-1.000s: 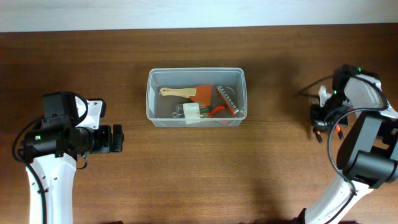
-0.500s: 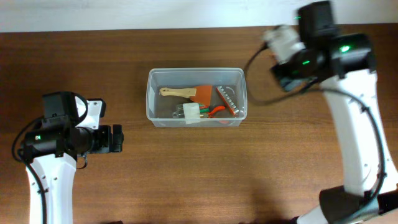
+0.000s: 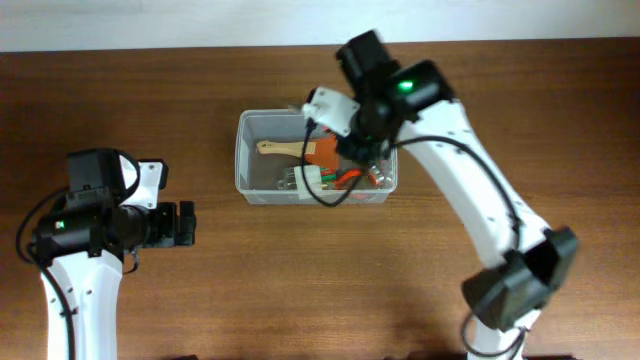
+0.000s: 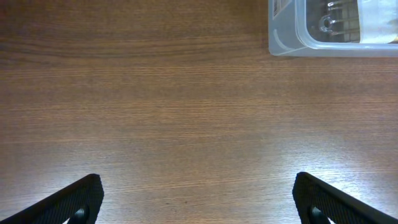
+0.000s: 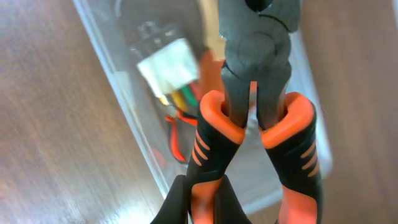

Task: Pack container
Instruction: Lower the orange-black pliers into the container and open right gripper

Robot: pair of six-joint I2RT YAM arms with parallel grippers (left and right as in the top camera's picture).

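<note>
The clear plastic container (image 3: 243, 160) stands at the table's middle back. It holds a wooden-handled brush (image 3: 285, 149), a white-wrapped bundle of small tools with coloured handles and red-orange tools. My right gripper (image 3: 362, 140) hangs over the container's right half. In the right wrist view it (image 5: 202, 199) is shut on one handle of orange-and-black pliers (image 5: 255, 118), held above the container's wall (image 5: 124, 93) and the white-wrapped bundle (image 5: 168, 62). My left gripper (image 3: 190, 223) is open and empty at the left. In its wrist view its fingers (image 4: 199, 199) frame bare wood, with the container's corner (image 4: 286, 46) far off.
The brown wooden table (image 3: 300, 280) surrounds the container. The right arm's links reach from the front right (image 3: 510, 280) across to the container. A pale wall edge (image 3: 150, 20) runs along the back.
My right arm has swung from the table's far right edge leftward to over the container, carrying the pliers. The left arm has not moved.
</note>
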